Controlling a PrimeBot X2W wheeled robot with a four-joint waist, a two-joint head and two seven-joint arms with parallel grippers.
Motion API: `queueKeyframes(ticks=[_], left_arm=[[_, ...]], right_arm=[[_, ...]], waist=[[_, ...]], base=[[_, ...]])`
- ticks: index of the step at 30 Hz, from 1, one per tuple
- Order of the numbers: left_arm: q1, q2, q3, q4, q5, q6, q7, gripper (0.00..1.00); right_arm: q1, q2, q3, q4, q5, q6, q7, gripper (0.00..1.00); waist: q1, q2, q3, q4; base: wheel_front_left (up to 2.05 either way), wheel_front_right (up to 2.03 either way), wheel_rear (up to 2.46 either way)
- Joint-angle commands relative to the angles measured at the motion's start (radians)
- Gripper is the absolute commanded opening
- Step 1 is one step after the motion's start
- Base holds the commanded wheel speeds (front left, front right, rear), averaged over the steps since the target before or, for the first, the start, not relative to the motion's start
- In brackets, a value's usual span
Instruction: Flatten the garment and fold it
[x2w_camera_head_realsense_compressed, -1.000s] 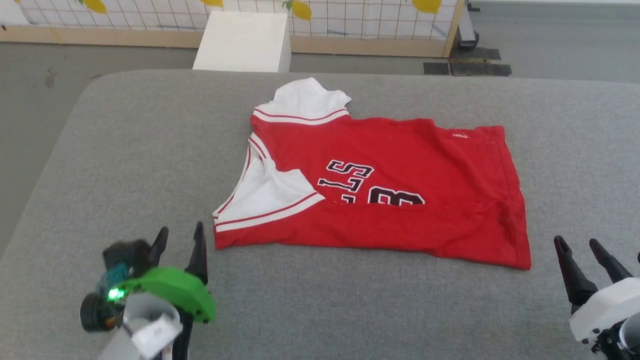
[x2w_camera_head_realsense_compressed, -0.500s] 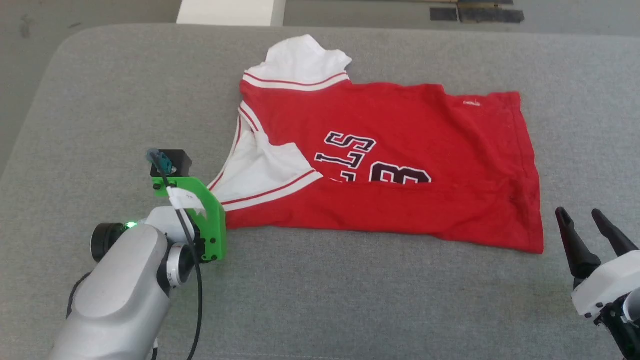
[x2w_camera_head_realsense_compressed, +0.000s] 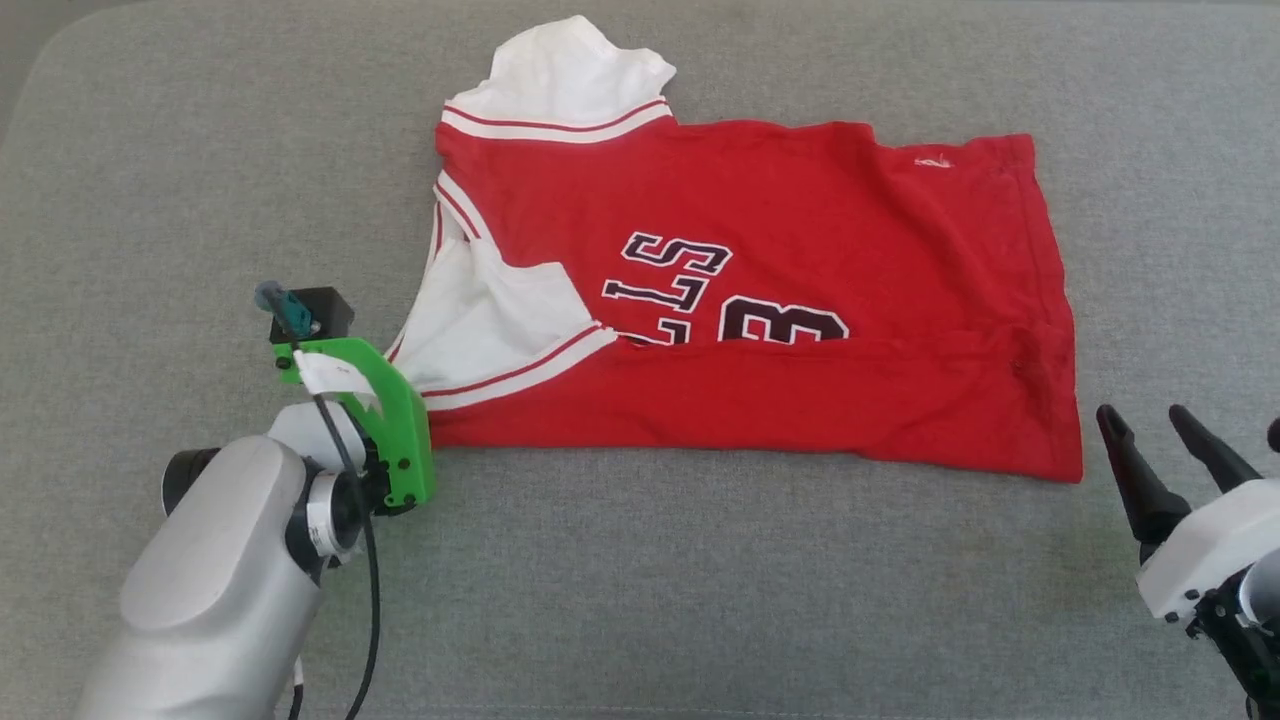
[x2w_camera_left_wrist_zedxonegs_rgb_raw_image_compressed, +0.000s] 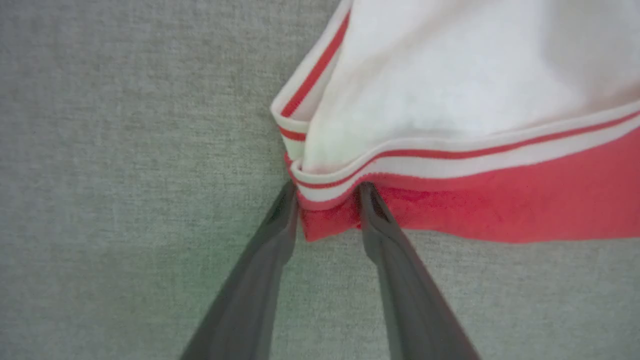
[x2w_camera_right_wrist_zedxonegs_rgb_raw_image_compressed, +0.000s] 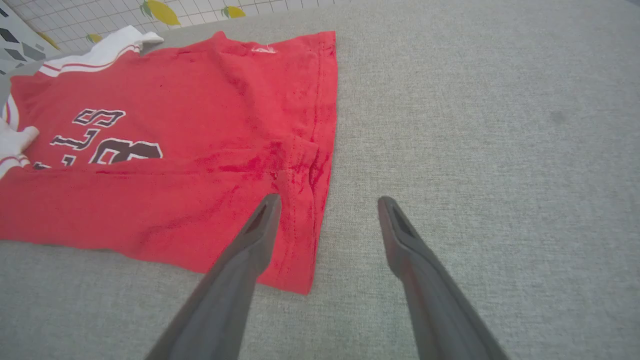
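Observation:
The garment (x2w_camera_head_realsense_compressed: 760, 230) lies spread on the grey cushion, red with dark lettering, its white striped-trim panels at the left. Its near long edge is folded over the lower part of the lettering. My left arm's green wrist bracket (x2w_camera_head_realsense_compressed: 385, 420) sits over the garment's near-left corner and hides the fingers there. In the left wrist view my left gripper (x2w_camera_left_wrist_zedxonegs_rgb_raw_image_compressed: 327, 195) straddles that red corner (x2w_camera_left_wrist_zedxonegs_rgb_raw_image_compressed: 330, 220), jaws half narrowed, one finger on each side of the fabric. My right gripper (x2w_camera_head_realsense_compressed: 1142, 412) stands open just off the garment's near-right corner (x2w_camera_right_wrist_zedxonegs_rgb_raw_image_compressed: 300, 280), with nothing between its fingers (x2w_camera_right_wrist_zedxonegs_rgb_raw_image_compressed: 260, 225).
The grey padded surface (x2w_camera_head_realsense_compressed: 700, 600) extends widely on every side of the garment, and its rounded far-left corner (x2w_camera_head_realsense_compressed: 40, 60) shows. A tiled wall with lemon prints (x2w_camera_right_wrist_zedxonegs_rgb_raw_image_compressed: 165, 10) stands beyond the far edge.
The head camera has tilted down. My left arm reached forward from the lower left to the garment's near-left corner, and its jaws have narrowed around it. The right gripper has moved slightly down and sideways.

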Motion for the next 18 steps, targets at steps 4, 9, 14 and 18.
queueKeyframes(ticks=[4,9,14,18], left_arm=[[0.073,-0.011,0.0,0.0,-0.022,0.006,-0.02,0.0],[0.087,0.0,0.023,-0.066,-0.028,0.015,-0.051,0.0],[0.093,0.013,0.032,-0.132,-0.023,0.032,-0.061,0.0],[0.087,0.017,0.031,-0.166,-0.017,0.041,-0.061,0.0]], right_arm=[[-0.021,-0.019,0.008,-0.021,-0.04,-0.001,0.092,1.0],[-0.047,-0.007,-0.004,-0.049,-0.111,-0.001,0.319,1.0],[-0.112,0.014,0.013,-0.065,-0.195,-0.001,0.521,1.0],[-0.159,0.013,0.049,-0.039,-0.246,-0.001,0.607,1.0]], waist=[[0.0,0.0,-0.005,0.004],[0.0,0.0,-0.008,0.008],[0.0,0.0,0.011,0.013],[0.0,0.0,0.04,0.025]], base=[[0.0,0.0,0.0],[0.0,0.0,0.0],[0.0,0.0,0.0],[0.0,0.0,0.0]])
